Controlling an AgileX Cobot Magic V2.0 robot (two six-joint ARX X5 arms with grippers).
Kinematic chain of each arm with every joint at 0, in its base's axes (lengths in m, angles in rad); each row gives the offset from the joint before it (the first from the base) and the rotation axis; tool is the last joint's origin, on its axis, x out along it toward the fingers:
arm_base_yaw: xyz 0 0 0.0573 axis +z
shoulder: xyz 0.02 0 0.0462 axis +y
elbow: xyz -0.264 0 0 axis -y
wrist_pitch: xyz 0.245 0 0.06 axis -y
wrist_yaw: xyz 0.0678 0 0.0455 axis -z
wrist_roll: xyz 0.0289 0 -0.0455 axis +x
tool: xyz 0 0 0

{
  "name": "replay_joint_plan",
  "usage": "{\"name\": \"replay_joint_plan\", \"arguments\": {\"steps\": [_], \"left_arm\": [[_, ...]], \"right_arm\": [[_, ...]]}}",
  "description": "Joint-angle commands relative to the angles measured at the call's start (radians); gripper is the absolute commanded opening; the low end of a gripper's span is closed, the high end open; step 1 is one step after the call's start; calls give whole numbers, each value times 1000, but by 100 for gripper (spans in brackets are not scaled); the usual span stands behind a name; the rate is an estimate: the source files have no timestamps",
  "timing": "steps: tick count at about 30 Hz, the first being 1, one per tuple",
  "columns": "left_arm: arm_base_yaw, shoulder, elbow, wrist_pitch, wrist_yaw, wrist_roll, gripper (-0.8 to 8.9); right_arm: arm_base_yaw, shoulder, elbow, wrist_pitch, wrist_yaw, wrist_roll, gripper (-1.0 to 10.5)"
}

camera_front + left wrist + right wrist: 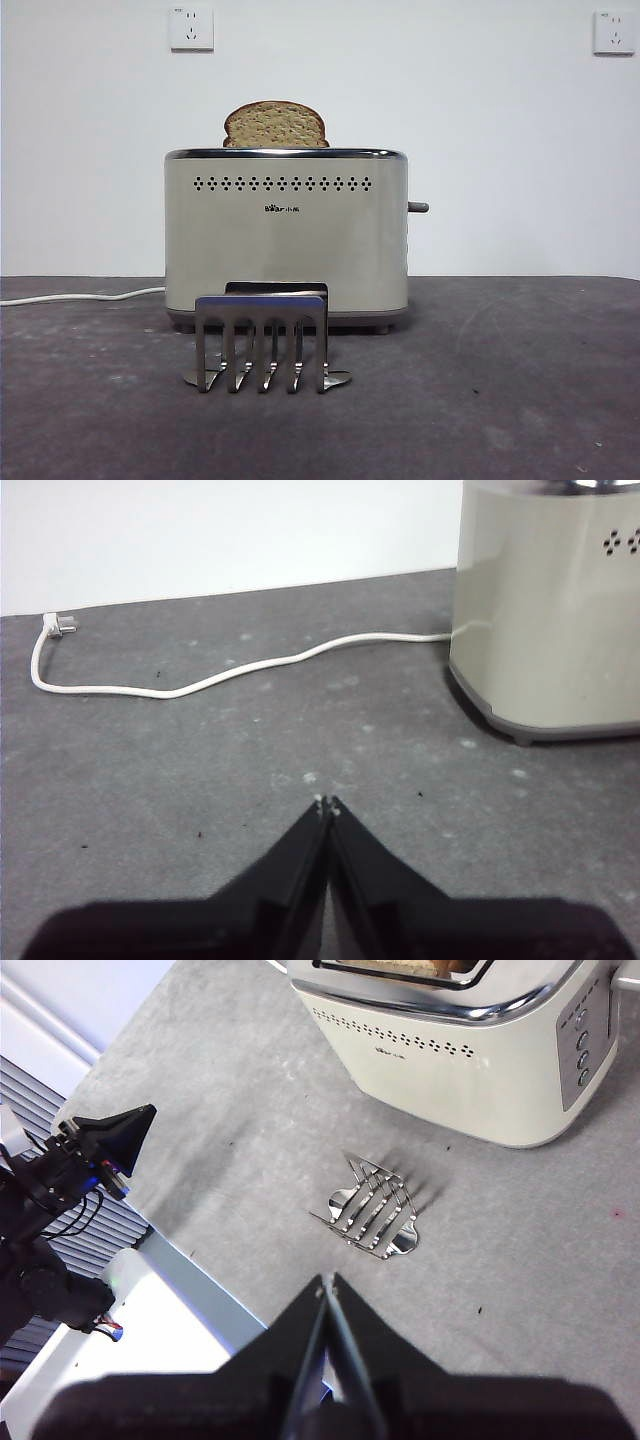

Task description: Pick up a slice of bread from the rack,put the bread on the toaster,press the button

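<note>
Brown slice of bread [275, 124] sits in toaster [285, 235] | rack [262, 342] empty | we judge lever press left (both end effectors [326, 804] [326, 1280] closed, empty)

Even bright light; soft shadow under toaster [286, 235]; rack [264, 342] glints; wrist views slightly soft.

Wall [480, 110]: plain white, matt, evenly lit, running behind the full width of the table.
Sockets: 2 white wall sockets, 1 high toward the left [191, 27], 1 at the upper right corner [614, 32].
Table [500, 380]: dark grey surface, mottled with pale scuffs and small specks; its far edge meets the wall.
Cable [200, 675]: white power cord lying in loose curves on the table, ending in a white plug [58, 625] near the wall.
</note>
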Motion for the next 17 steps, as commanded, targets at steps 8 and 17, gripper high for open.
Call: {"name": "replay_joint_plan", "arguments": {"steps": [8,17], "left_arm": [[3,-3,-15,3,-2,-77,-3],[3,-3,-15,3,-2,-77,-3]], "right_arm": [[0,0,-7,3,2,-9,2],[0,0,-7,3,2,-10,1]]}}
